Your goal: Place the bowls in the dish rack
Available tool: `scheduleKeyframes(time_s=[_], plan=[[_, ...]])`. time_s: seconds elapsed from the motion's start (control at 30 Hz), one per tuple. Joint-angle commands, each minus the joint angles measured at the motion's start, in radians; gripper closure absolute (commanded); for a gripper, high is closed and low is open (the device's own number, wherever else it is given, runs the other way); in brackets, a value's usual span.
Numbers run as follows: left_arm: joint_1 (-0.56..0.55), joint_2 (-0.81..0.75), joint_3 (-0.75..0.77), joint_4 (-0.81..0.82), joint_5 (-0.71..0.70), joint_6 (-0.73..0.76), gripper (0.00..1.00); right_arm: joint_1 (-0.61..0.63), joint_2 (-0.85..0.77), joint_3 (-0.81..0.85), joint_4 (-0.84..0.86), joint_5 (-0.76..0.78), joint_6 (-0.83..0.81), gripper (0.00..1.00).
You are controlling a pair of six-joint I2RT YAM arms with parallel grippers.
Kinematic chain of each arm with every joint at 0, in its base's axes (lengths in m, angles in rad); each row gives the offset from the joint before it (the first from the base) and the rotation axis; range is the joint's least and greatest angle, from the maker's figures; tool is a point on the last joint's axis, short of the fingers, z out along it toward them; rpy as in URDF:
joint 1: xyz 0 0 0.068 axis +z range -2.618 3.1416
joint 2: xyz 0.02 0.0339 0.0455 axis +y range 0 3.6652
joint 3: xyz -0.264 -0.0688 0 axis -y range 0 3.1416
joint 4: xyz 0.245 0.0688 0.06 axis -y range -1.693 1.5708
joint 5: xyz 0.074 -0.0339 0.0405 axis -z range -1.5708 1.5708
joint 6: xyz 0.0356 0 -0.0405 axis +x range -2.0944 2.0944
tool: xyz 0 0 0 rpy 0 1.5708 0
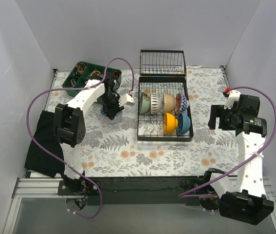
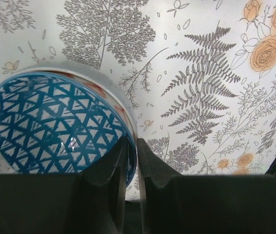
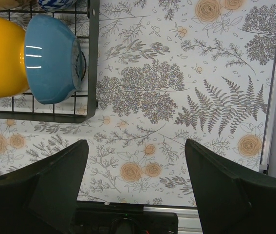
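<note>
— Your left arm (image 1: 86, 97) reaches forward, wrist tipped down; the left gripper (image 2: 132, 146) is pinched on the rim of the blue patterned bowl (image 2: 55, 122), at nine o'clock from the dish rack (image 1: 164, 139).
— And your right gripper (image 3: 135, 146) hangs wide open, empty, at the rack's three o'clock.

I see open bench (image 1: 128, 156) before the dish rack (image 1: 165, 138); its near-left slots are free, while the orange bowl (image 1: 170, 123) and blue bowl (image 1: 184, 124) fill the near-right.

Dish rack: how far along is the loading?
Six bowls already stand in the dish rack. In hand: the left gripper is shut on the rim of a blue triangle-patterned bowl on the table. Left: lift and rack it; another loose bowl shows under it. The right gripper is open, empty.
</note>
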Motion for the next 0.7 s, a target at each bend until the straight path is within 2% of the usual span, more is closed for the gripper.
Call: scheduleKeyframes(time_s=[0.0, 0.27, 0.47, 0.67], plan=[[0.0, -0.089, 0.072, -0.056, 0.016, -0.028, 1.0, -0.009, -0.015, -0.017, 0.04, -0.006, 0.017, 0.12], [-0.019, -0.156, 0.027, -0.023, -0.005, -0.078, 1.0, -0.012, -0.015, -0.021, 0.047, -0.01, 0.017, 0.12], [-0.04, -0.262, -0.059, 0.11, -0.033, -0.149, 1.0, -0.012, -0.019, -0.021, 0.045, -0.008, 0.018, 0.11], [-0.066, -0.296, 0.023, 0.092, -0.025, -0.233, 1.0, -0.014, -0.022, -0.021, 0.045, -0.005, 0.02, 0.11]])
